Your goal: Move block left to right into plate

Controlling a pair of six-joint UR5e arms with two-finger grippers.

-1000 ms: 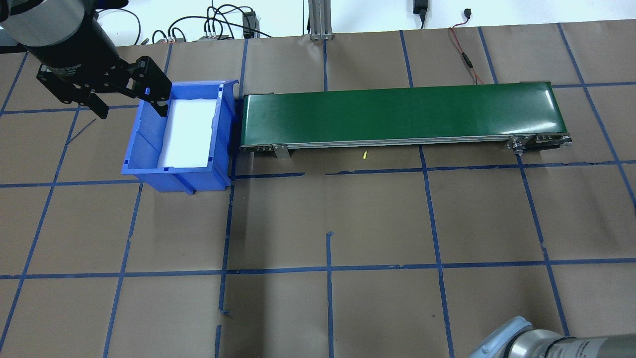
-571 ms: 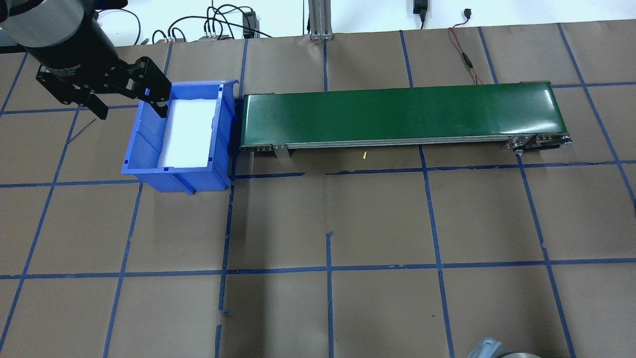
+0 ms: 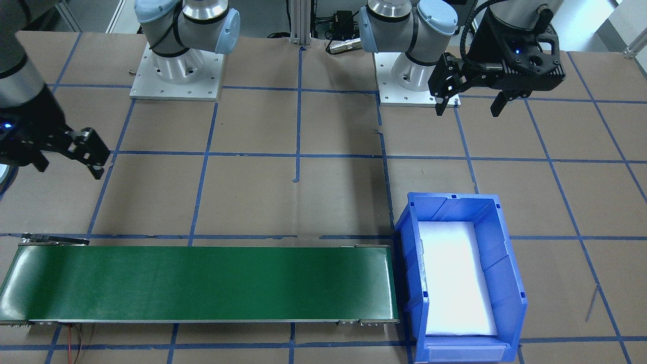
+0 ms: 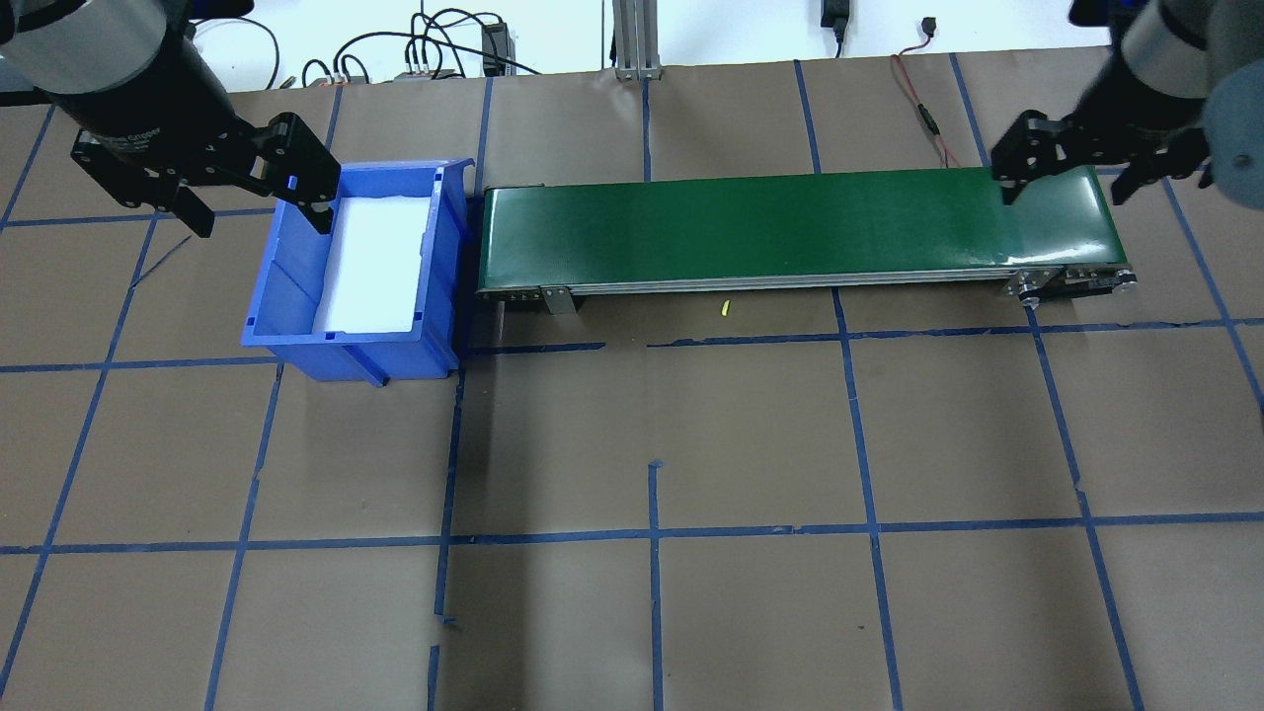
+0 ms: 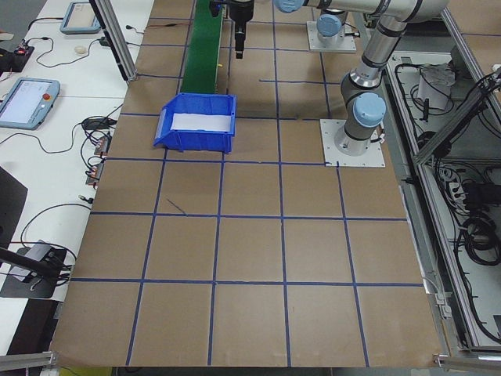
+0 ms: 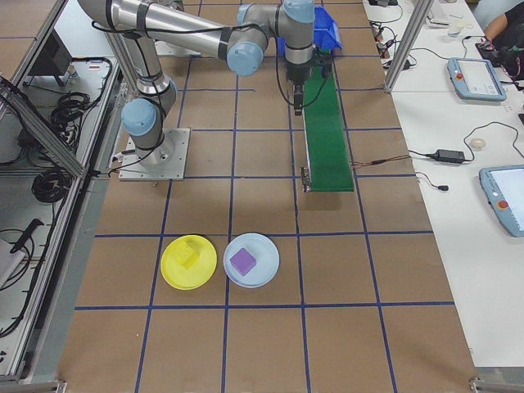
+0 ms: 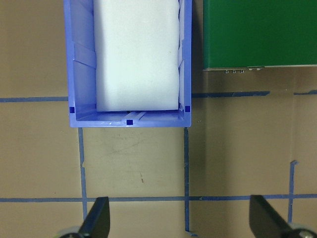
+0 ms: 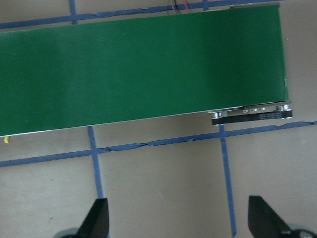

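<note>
Both grippers are wide open and empty: left gripper [image 4: 252, 202] hovers at the blue bin's [image 4: 296, 296] 9 o'clock, right gripper [image 4: 1071, 173] over the conveyor's [image 4: 790, 232] 3 o'clock end; with the purple block [image 6: 243, 261] apparently already on its plate [image 6: 266, 274], the next move is retreat.

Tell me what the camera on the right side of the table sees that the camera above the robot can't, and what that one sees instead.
Only the right-side view shows the round yellow plate holding a yellow block, and the pale blue plate holding a purple block. Only the overhead view shows the left hand, open beside the blue plastic bin, and the bin's white foam pad. Both show the long green conveyor belt and the right hand, open above it.
</note>
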